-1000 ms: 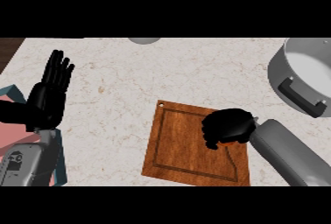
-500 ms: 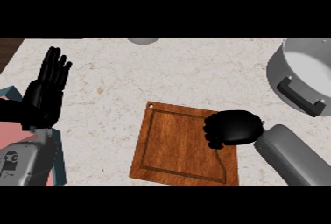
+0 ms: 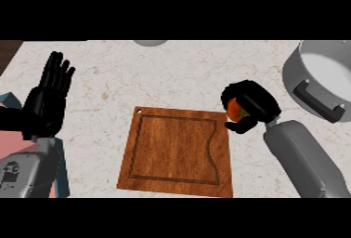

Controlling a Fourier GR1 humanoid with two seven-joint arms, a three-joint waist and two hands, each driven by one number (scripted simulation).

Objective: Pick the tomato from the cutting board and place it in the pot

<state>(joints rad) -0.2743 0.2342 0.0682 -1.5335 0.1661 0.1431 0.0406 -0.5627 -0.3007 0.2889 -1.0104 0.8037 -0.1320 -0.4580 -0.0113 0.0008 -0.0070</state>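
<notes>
My right hand (image 3: 252, 105) is curled round the red tomato (image 3: 237, 110), of which only a small part shows between the fingers. It hangs over the counter just past the upper right corner of the wooden cutting board (image 3: 175, 151), whose top is bare. The grey pot (image 3: 322, 78) with a dark handle stands at the right edge, to the right of the hand and apart from it. At the far left my left hand (image 3: 47, 97) rests open, fingers up.
A grey round object (image 3: 150, 42) peeks in at the top edge. The pale stone counter (image 3: 158, 74) spreads between the hands. A pink and teal shape (image 3: 12, 139) lies at the left edge by my left forearm.
My right hand has lifted off the cutting board with the tomato and moved up and right toward the pot. The board has slid left in view.
</notes>
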